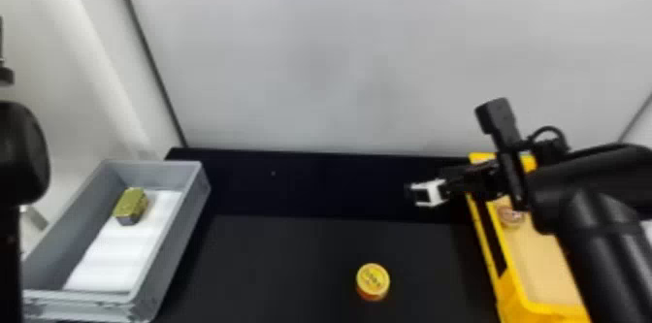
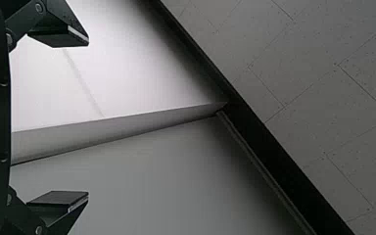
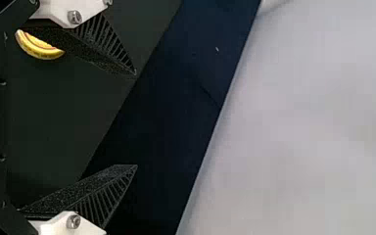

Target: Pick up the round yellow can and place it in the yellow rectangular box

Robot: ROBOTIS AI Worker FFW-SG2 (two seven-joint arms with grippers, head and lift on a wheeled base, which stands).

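The round yellow can stands upright on the black table, right of the middle. My right gripper is above the table, farther back and to the right of the can, beside the left rim of the yellow box. In the right wrist view that gripper is open with nothing between its fingers, and part of the can appears past one finger. My left arm is parked at the left edge of the head view; in the left wrist view its gripper stands open and holds nothing.
A grey bin with a white liner and a gold-green block inside stands on the left. A round item lies in the yellow box, partly under the right arm. Behind the table rises a pale wall.
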